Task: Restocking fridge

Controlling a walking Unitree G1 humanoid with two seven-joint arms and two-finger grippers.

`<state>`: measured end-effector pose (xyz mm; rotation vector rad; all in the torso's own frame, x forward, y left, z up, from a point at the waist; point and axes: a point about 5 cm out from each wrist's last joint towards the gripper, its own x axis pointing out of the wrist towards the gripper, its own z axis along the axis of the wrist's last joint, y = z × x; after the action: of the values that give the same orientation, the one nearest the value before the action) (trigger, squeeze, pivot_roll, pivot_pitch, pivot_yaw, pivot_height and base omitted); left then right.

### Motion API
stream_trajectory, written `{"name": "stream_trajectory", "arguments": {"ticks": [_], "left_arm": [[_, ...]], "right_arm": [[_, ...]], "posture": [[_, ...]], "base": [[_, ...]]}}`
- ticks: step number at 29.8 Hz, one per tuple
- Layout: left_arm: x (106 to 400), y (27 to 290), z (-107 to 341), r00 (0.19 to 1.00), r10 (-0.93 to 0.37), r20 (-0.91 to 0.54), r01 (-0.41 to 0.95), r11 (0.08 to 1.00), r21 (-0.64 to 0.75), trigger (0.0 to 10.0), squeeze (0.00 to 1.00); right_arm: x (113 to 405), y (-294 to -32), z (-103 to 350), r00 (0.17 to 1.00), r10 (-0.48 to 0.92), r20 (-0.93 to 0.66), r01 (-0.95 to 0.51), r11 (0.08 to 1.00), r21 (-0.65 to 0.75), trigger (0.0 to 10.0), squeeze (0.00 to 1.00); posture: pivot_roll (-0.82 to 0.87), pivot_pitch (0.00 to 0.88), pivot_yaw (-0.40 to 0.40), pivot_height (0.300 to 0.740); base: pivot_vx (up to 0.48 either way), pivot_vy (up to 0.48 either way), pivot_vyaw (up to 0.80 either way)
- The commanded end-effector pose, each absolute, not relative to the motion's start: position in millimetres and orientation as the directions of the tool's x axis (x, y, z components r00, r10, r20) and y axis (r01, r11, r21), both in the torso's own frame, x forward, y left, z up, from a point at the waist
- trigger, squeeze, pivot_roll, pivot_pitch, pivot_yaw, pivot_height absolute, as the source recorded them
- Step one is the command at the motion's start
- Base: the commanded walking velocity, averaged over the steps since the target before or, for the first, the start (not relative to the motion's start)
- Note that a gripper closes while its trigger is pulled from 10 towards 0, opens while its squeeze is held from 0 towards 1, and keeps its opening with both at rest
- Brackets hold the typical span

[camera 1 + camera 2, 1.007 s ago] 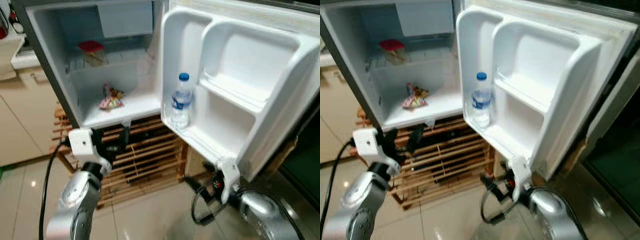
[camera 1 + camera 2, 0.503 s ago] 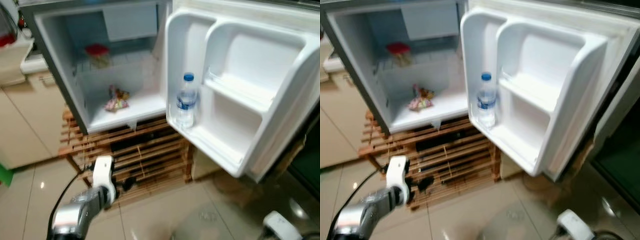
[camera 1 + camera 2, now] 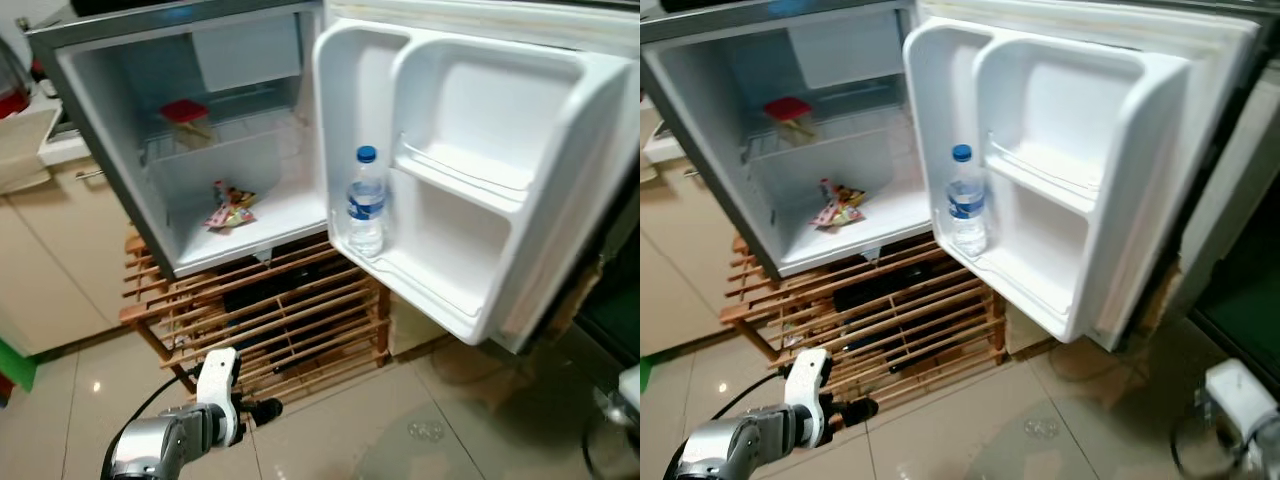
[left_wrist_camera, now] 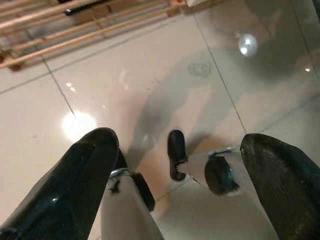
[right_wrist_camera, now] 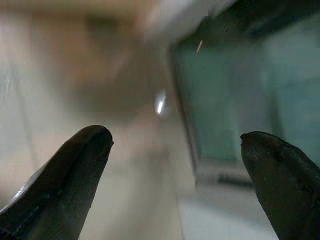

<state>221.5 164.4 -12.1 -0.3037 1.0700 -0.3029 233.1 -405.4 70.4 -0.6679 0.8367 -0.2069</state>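
The small fridge (image 3: 110, 190) stands open, its door (image 3: 470, 200) swung to the right. A clear water bottle (image 3: 366, 203) with a blue cap stands upright in the door's lower shelf. Inside, a red-lidded container (image 3: 185, 113) sits on the wire shelf and a colourful snack packet (image 3: 230, 208) lies on the fridge floor. My left gripper (image 3: 262, 407) hangs low over the tiles in front of the rack; in the left wrist view it (image 4: 175, 140) is open with nothing in it. My right gripper (image 5: 175, 135) is open too, and that arm's white wrist (image 3: 1238, 395) sits low at the right edge.
A slatted wooden rack (image 3: 270, 310) carries the fridge. Beige cabinets (image 3: 40, 250) stand to the left, with a green object (image 3: 15, 365) on the floor by them. Glossy tiled floor (image 3: 400, 430) spreads in front. A dark glass-fronted surface (image 3: 1240, 290) stands right of the door.
Both arms have dropped. The left gripper went from the fridge's front edge down to floor level. The right arm drew away from under the door to the lower right. The camera shifted slightly.
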Motion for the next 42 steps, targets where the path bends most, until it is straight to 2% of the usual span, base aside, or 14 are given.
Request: {"name": "stream_trajectory", "arguments": {"ticks": [1, 5, 9, 16, 21, 24, 25, 26, 27, 28, 30, 31, 35, 42], "left_arm": [[225, 172, -12, 0.441, -0.401, -0.803, 0.106, 0.912, -0.397, 10.0, 0.0], [231, 182, -13, 0.447, -0.413, -0.793, 0.125, 0.907, -0.402, 10.0, 0.0], [243, 218, -11, 0.473, -0.329, -0.817, 0.085, 0.94, -0.33, 10.0, 0.0], [216, 234, -32, 0.373, -0.325, -0.869, 0.085, 0.945, -0.317, 10.0, 0.0], [178, 256, -56, 0.277, -0.267, -0.923, 0.022, 0.962, -0.271, 10.0, 0.0], [164, 260, -62, 0.228, -0.257, -0.939, 0.02, 0.966, -0.26, 10.0, 0.0], [164, 260, -62, 0.228, -0.257, -0.939, 0.02, 0.966, -0.26, 10.0, 0.0], [156, 261, -65, 0.205, -0.257, -0.945, 0.03, 0.966, -0.256, 10.0, 0.0], [144, 262, -71, 0.178, -0.247, -0.953, 0.043, 0.969, -0.243, 10.0, 0.0], [144, 262, -71, 0.178, -0.247, -0.953, 0.043, 0.969, -0.243, 10.0, 0.0], [139, 263, -74, 0.171, -0.239, -0.956, 0.051, 0.971, -0.233, 10.0, 0.0], [137, 263, -76, 0.176, -0.234, -0.956, 0.053, 0.972, -0.228, 10.0, 0.0], [135, 263, -78, 0.183, -0.22, -0.958, 0.055, 0.975, -0.214, 10.0, 0.0], [131, 265, -80, 0.224, -0.187, -0.956, 0.054, 0.982, -0.179, 10.0, 0.0]], "right_arm": [[256, -392, 87, 0.742, -0.351, -0.571, -0.06, 0.814, -0.578, 10.0, 0.0], [274, -382, 103, 0.797, -0.305, -0.521, -0.047, 0.829, -0.558, 10.0, 0.0], [298, -356, 113, 0.856, -0.168, -0.488, -0.069, 0.899, -0.432, 10.0, 0.0], [309, -325, 118, 0.883, -0.029, -0.468, -0.152, 0.927, -0.343, 10.0, 0.0], [316, -272, 122, 0.885, 0.201, -0.42, -0.297, 0.939, -0.176, 10.0, 0.0], [320, -226, 136, 0.862, 0.38, -0.334, -0.411, 0.911, -0.025, 10.0, 0.0], [320, -226, 136, 0.862, 0.38, -0.334, -0.411, 0.911, -0.025, 10.0, 0.0], [316, -198, 144, 0.822, 0.489, -0.29, -0.506, 0.862, 0.019, 10.0, 0.0], [302, -157, 156, 0.723, 0.653, -0.226, -0.658, 0.751, 0.064, 10.0, 0.0], [302, -157, 156, 0.723, 0.653, -0.226, -0.658, 0.751, 0.064, 10.0, 0.0], [286, -132, 163, 0.629, 0.754, -0.187, -0.756, 0.65, 0.079, 10.0, 0.0], [280, -126, 162, 0.588, 0.788, -0.185, -0.785, 0.61, 0.105, 10.0, 0.0], [275, -127, 155, 0.564, 0.8, -0.207, -0.798, 0.592, 0.111, 10.0, 0.0], [285, -126, 141, 0.671, 0.699, -0.247, -0.705, 0.705, 0.081, 10.0, 0.0]], "posture": [[-0.23, 0.0, 0.104, 0.74], [-0.23, 0.0, 0.107, 0.74], [-0.22, 0.0, 0.105, 0.74], [-0.22, 0.0, 0.113, 0.74], [-0.22, 0.0, 0.124, 0.74], [-0.23, 0.0, 0.135, 0.74], [-0.23, 0.0, 0.135, 0.74], [-0.23, 0.0, 0.137, 0.74], [-0.22, 0.0, 0.138, 0.74], [-0.22, 0.0, 0.138, 0.74], [-0.21, 0.0, 0.135, 0.74], [-0.21, 0.0, 0.132, 0.74], [-0.2, 0.0, 0.126, 0.74], [-0.16, 0.0, 0.096, 0.74]], "base": [[0.0, 0.0, 0.0], [0.0, 0.0, 0.0], [0.0, 0.0, 0.0], [0.0, 0.0, 0.0], [0.0, 0.0, 0.0], [0.0, 0.0, 0.0], [0.0, 0.0, 0.0], [0.0, 0.0, 0.0], [0.0, 0.0, 0.0], [0.0, 0.0, 0.0], [0.0, 0.0, 0.0], [0.0, 0.0, 0.0], [0.0, 0.0, 0.0], [0.0, 0.0, 0.0]]}}
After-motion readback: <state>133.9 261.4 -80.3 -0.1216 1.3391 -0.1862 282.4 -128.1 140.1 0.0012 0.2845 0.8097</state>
